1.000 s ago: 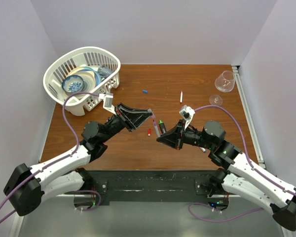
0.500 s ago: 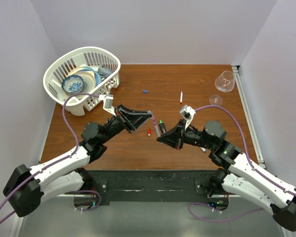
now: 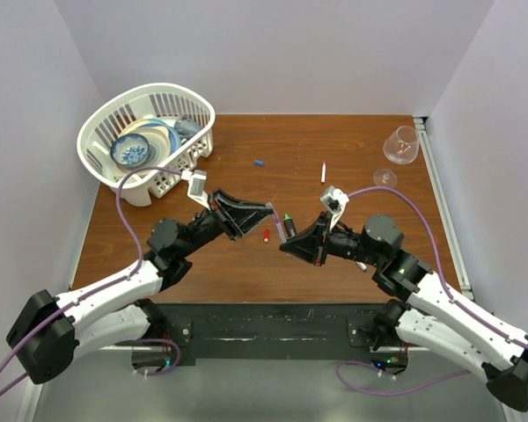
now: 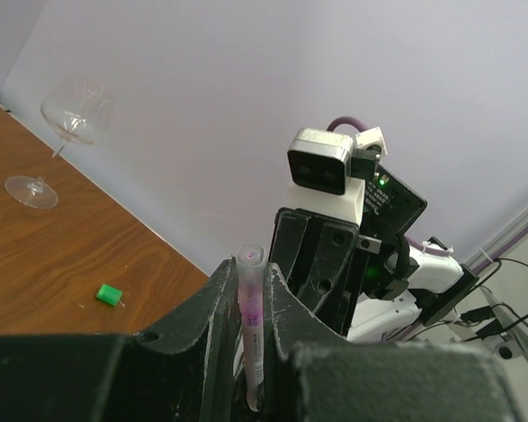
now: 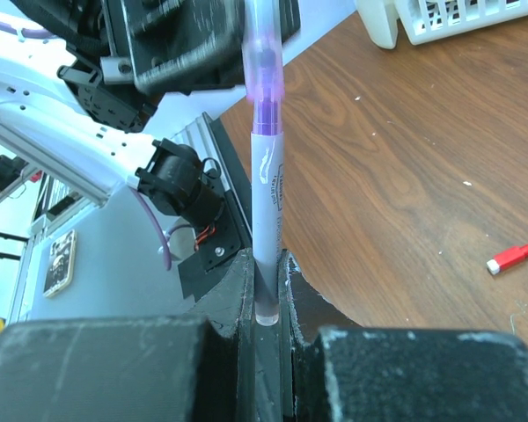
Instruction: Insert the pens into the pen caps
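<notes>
Purple plastic is linking our two grippers above the middle of the brown wooden table. We are clenching our left gripper on the translucent purple cap, which is standing upright between the black fingers with its end poking just above them. We are squeezing our right gripper tight around the thin white-barrelled purple pen, pinching the barrel's lower end while the rest is rising straight out of the jaws. The pen's purple upper end is sitting inside the cap, and we are not managing to tell how deep it is seated. Both grippers are hovering off the wood, tips nearly meeting, with pen and cap bridging them in the air.

Below them, the tiny red cap is lying on the table, just beside the pen as we are seeing it from above. The small green cap is resting on the wood near the grippers. The tiny blue cap and the thin white stick are lying farther back, well apart from each other. We are also seeing a clear wine glass standing on its foot at the far right edge. A white slotted plastic basket is sitting at the far left corner, holding a blue-patterned bowl and pale plates.
</notes>
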Available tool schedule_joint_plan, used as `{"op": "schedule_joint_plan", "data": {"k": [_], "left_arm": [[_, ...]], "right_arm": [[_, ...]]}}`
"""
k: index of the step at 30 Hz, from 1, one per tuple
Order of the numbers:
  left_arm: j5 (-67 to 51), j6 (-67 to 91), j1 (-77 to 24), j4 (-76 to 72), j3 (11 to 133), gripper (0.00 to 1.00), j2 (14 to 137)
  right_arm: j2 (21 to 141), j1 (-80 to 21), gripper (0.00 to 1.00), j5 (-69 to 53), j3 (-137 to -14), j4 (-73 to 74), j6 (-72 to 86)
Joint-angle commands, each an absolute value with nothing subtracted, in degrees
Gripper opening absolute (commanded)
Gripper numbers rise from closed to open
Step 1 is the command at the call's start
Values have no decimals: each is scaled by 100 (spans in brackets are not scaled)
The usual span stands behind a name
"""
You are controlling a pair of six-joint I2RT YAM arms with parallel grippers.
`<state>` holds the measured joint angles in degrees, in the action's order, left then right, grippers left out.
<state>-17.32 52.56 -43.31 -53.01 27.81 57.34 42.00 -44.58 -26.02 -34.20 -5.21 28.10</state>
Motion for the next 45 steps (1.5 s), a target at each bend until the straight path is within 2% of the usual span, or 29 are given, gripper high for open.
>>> {"op": "schedule_joint_plan", "data": {"k": [1, 7, 9, 10, 11, 13, 16, 21, 34, 41, 45], "left_arm": [[-1732, 5142, -4500, -5327, 2698, 0, 5766], [-1907, 5151, -4693, -5528, 2698, 0, 5976], [-1942, 5046, -4746, -5555, 2725, 11, 5959], [-1908, 5028, -4746, -5555, 2716, 27, 5907], [-1872, 5010, -4737, -5581, 2707, 35, 5784], [-1784, 4826, -4737, -5616, 2689, 59, 5626], [-1653, 4553, -4737, -5494, 2751, 65, 5344], [-1582, 4193, -4737, -5027, 3058, 67, 5212], [-1547, 4017, -4746, -4510, 3849, 62, 5660], [-1547, 4060, -4746, -4386, 4139, 58, 5906], [-1591, 4113, -4737, -4368, 4210, 50, 5985]], "right_arm": [[4245, -4447, 0, -2347, -3875, -642, 2751], [4394, -4456, 0, -2163, -4236, -397, 2602], [4386, -4456, 0, -2092, -4324, -308, 2470], [4386, -4456, 0, -2092, -4342, -221, 2418], [4386, -4465, 0, -2100, -4350, -185, 2373], [4368, -4447, 0, -2162, -4342, -123, 2355], [4298, -4456, 0, -2241, -4263, -132, 2391], [4175, -4456, 0, -2311, -4131, -141, 2461], [4148, -4456, 0, -2461, -4096, -123, 2522], [4140, -4447, 0, -2496, -4087, -132, 2531], [4140, -4465, 0, -2461, -4096, -114, 2549]]}}
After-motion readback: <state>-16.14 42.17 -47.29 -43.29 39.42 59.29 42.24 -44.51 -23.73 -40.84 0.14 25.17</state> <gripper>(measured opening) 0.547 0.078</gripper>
